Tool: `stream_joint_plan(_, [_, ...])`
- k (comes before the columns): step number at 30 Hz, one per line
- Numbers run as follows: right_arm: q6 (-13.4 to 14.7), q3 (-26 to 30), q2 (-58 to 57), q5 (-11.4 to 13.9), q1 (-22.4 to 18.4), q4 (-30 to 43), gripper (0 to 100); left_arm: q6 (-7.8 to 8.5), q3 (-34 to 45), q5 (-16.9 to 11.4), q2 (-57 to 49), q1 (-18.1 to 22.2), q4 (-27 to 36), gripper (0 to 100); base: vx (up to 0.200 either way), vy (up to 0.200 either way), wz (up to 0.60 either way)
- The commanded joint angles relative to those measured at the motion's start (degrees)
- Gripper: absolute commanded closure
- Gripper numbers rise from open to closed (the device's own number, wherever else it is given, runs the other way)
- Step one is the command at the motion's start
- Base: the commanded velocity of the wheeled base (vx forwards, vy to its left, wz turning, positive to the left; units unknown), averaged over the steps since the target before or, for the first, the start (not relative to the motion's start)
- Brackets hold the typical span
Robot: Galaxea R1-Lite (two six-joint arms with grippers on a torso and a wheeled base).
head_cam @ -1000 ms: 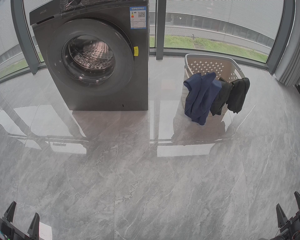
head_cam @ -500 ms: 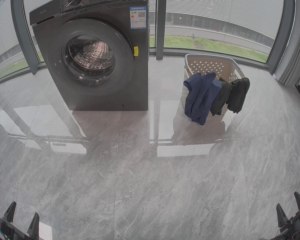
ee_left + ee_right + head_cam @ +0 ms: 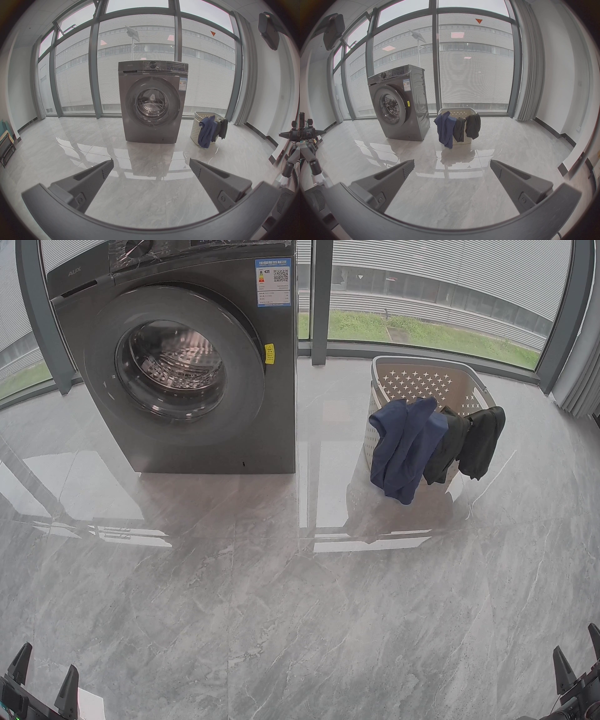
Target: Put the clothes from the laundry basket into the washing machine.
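Grey stone-look floor [image 3: 300,615] lies between both grippers and the work, and neither touches anything. The left gripper [image 3: 45,671] hangs low over the floor with its two fingers spread wide and nothing between them. The right gripper [image 3: 575,649] is likewise parted and empty.

Ahead of the left gripper and well apart from it stands the washing machine [image 3: 187,365], dark grey. Its round front faces the robot and the steel drum [image 3: 172,368] shows in the middle of it. The machine sits a little inward of the left gripper, toward the right gripper's side.

Ahead of the right gripper, also well apart and inward of it, stands the laundry basket [image 3: 431,362], pale with a star-pierced wall. It is beside the machine, on the side nearer the right gripper, with a strip of bare floor between them. The clothes hang over the basket rim that faces the grippers. A blue garment [image 3: 403,449] is on the end closest to the machine, and two dark garments [image 3: 465,440] hang just beside it, on the end closest to the right gripper. Behind both, farther from the grippers, runs the window wall [image 3: 431,296].
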Motion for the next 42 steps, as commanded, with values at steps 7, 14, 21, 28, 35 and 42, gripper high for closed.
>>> stream_joint_plan(7, [-0.09,1.01,-0.93,0.01,0.02,0.0,0,-0.17,1.01,-0.23,-0.66,0.01,-0.02,0,0.2,0.0,0.0])
stream_joint_plan(14, [-0.18,1.01,-0.93,0.01,0.02,-0.09,0,-0.43,1.01,-0.14,-0.57,0.01,-0.02,0,0.086,0.0,0.0])
stream_joint_plan(21, [-0.18,1.01,-0.93,0.01,0.02,-0.09,0,-0.52,1.01,-0.14,-0.57,0.01,-0.02,0,0.0,0.0,-0.34])
stream_joint_plan(28, [-0.09,1.01,-0.93,-0.08,0.02,0.0,0,-0.61,1.01,-0.14,-0.57,0.01,-0.02,0,0.171,-0.171,0.0])
stream_joint_plan(35, [-0.18,1.01,-0.93,-0.08,0.02,0.0,0,-0.69,1.01,-0.05,-0.57,0.01,-0.02,0,0.171,-0.171,0.0])
stream_joint_plan(42, [-0.18,1.01,-0.93,0.01,0.02,0.0,0,-0.87,1.01,0.04,-0.57,0.01,-0.02,0,0.0,0.0,-0.09])
